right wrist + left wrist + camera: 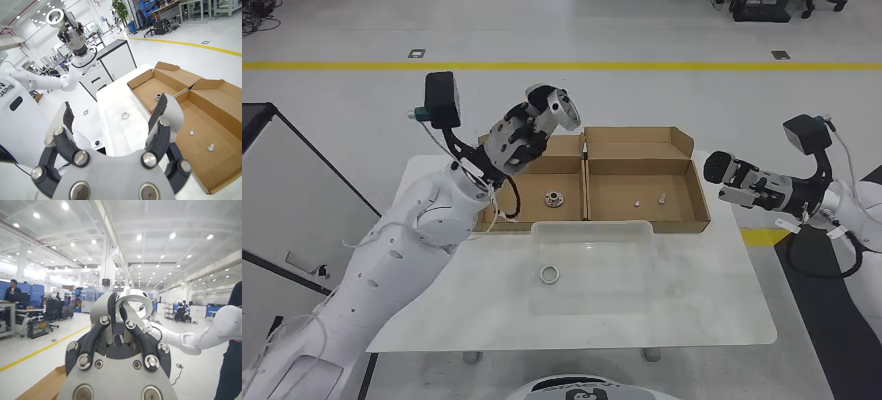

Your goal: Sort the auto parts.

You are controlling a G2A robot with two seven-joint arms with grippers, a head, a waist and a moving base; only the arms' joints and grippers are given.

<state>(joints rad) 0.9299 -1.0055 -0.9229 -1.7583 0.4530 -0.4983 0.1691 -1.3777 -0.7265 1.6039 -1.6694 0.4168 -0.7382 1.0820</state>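
Though aloft, ring (132, 294) in end effector (118, 306)

No words or numbers can be read on the cardboard boxes (634, 143), the clear tray (592, 228), the table (702, 290) or the raised metal ring (135, 303). White print on the blue walls (36, 289) far back in the room is too small to read.

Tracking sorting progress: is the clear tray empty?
Not empty: one small metal ring lies inside the clear tray, with nothing else visible in it.
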